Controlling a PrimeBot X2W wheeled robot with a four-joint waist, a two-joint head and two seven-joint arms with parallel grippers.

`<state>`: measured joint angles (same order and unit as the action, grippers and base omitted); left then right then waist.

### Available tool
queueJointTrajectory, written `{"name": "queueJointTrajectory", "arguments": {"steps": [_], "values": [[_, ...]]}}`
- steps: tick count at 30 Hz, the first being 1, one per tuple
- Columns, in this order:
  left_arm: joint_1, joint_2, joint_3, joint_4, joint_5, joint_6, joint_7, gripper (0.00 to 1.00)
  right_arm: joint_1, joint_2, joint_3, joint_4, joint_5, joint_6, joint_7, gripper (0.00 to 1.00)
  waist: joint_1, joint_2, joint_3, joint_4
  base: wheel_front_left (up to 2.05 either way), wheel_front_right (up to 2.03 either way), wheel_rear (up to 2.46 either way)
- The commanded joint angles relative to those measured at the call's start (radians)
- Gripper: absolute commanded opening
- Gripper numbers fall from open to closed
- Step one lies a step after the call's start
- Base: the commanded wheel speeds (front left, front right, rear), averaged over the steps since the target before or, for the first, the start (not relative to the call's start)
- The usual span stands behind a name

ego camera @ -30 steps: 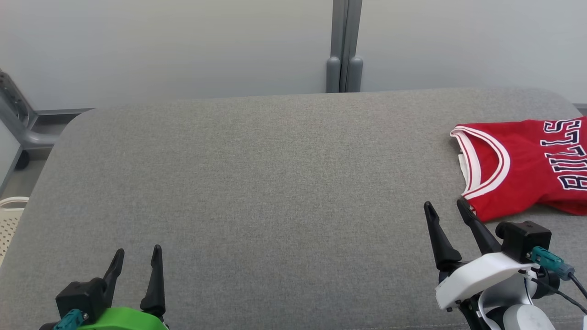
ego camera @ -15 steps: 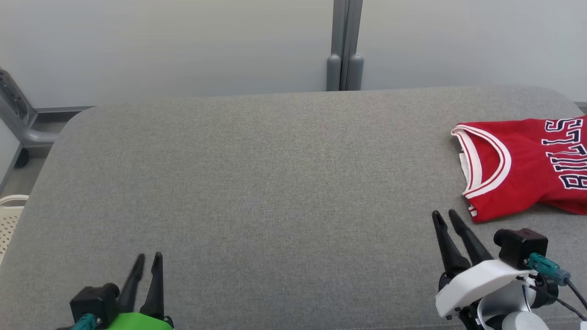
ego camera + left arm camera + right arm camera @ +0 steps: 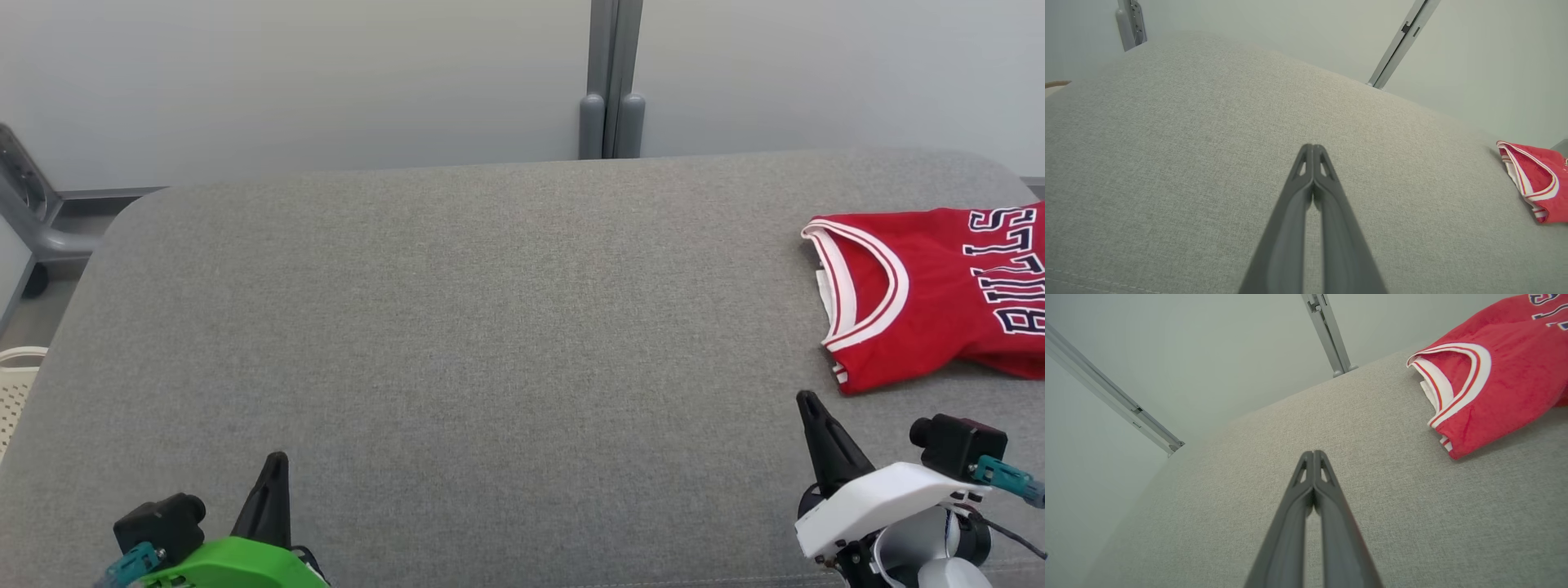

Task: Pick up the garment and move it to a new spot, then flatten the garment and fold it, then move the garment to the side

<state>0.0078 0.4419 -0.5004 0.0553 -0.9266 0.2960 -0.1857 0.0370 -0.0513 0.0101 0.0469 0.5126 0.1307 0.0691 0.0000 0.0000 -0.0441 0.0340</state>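
**Both grippers clenched on nothing; jersey lies at the right edge**

In the head view the red jersey (image 3: 931, 310) lies at the right edge of the frame on the grey padded surface (image 3: 490, 327), running out past the right border; its white-trimmed neck opening faces the middle of the picture; dark letters outlined in white show near the right border.

The left gripper (image 3: 276, 461) sits at the lower left, fingers pressed together into a single dark point over bare fabric, nothing between them. The right gripper (image 3: 808, 400) sits at the lower right, likewise clenched and empty; its tip is just below the jersey's lower left corner, near it but apart.

In the left wrist view the two fingers meet at the middle of the frame and the jersey shows at the right edge, well apart; in the right wrist view the fingers meet at centre and the jersey fills the upper right, not touching them.

A grey post (image 3: 611, 82) stands at the upper middle against a pale wall (image 3: 286, 82); a white basket (image 3: 16, 384) peeks in at the left edge.
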Motion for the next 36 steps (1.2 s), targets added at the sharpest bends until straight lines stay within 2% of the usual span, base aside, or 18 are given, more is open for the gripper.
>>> {"name": "queueJointTrajectory", "arguments": {"steps": [1, 36], "values": [[-0.036, -0.003, 0.027, -0.001, -0.025, -0.016, 0.004, 0.00, -0.031, -0.008, -0.011, -0.006, 0.043, 0.000, 0.004, 0.00, 0.0000, 0.0000, 0.001, 0.000, 0.00, 0.00, 0.00], [-0.122, -0.167, 0.205, 0.126, -0.320, -0.194, 0.075, 0.00, -0.102, -0.028, -0.107, 0.103, 0.507, 0.000, 0.053, 0.00, 0.0000, 0.0000, 0.014, -0.011, 0.00, 0.00, 0.00]]}}
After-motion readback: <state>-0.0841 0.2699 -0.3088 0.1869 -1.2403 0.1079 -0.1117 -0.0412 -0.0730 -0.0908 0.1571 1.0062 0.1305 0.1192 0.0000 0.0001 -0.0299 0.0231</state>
